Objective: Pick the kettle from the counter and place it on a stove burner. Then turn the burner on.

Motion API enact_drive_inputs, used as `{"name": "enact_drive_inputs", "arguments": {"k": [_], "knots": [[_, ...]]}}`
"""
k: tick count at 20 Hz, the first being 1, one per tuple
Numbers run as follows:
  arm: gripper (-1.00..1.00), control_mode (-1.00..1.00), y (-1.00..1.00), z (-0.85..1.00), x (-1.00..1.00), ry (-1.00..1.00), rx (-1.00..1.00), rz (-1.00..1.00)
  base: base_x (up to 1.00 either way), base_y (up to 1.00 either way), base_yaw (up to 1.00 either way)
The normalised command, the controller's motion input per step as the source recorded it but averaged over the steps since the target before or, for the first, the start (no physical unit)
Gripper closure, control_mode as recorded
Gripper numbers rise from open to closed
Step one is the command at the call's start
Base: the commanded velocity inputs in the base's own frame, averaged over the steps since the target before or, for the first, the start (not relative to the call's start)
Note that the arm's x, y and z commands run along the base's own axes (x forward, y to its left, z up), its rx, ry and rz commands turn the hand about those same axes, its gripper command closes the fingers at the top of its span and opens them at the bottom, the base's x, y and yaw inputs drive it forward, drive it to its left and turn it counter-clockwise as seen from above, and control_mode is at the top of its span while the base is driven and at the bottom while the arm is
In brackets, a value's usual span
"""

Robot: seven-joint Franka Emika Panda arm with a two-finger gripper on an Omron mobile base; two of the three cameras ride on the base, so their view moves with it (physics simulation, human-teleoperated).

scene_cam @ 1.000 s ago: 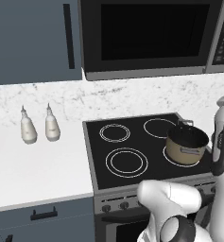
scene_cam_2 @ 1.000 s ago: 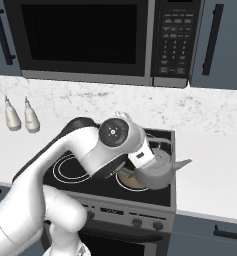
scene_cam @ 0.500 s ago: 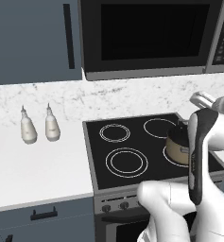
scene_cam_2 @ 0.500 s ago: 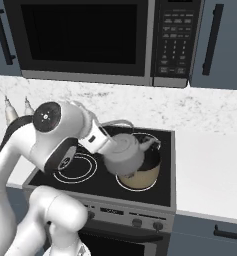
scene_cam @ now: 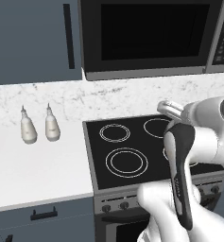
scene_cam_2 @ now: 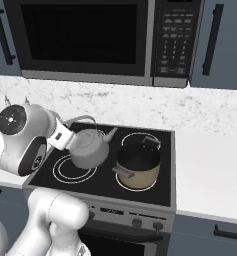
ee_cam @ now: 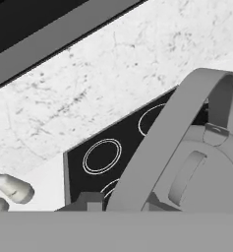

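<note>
You are looking at a white stone table [scene_cam: 33,170] with a black cooktop [scene_cam_2: 155,190] set in it, under a dark microwave [scene_cam_2: 85,35]. Two white bottles [scene_cam: 38,125] stand on the table, left of the cooktop. A tan pot [scene_cam_2: 137,167] sits on the front right ring. Your gripper [scene_cam_2: 65,136] is shut tight on the arched handle of the kettle [scene_cam_2: 90,147]. You hold the kettle up in the air, over the middle of the cooktop, with its spout pointing at the pot.
</note>
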Motion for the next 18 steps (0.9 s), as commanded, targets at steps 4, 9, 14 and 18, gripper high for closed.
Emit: {"name": "enact_drive_inputs", "arguments": {"k": [4, 9, 14, 18], "knots": [[1.00, -1.00, 0.94, -0.18, -0.02, -0.02, 0.00, 0.20, 0.00, 0.00, 0.00], [1.00, -1.00, 0.74, -0.30, 0.00, -0.01, 0.00, 0.19, 0.00, 0.00, 0.00], [1.00, -1.00, 0.53, -0.48, 0.00, 0.00, 0.01, 0.23, 0.00, 0.00, 0.00], [1.00, -1.00, 0.21, -0.50, 0.03, 0.00, 0.05, 0.22, 0.00, 0.00, 0.00]]}}
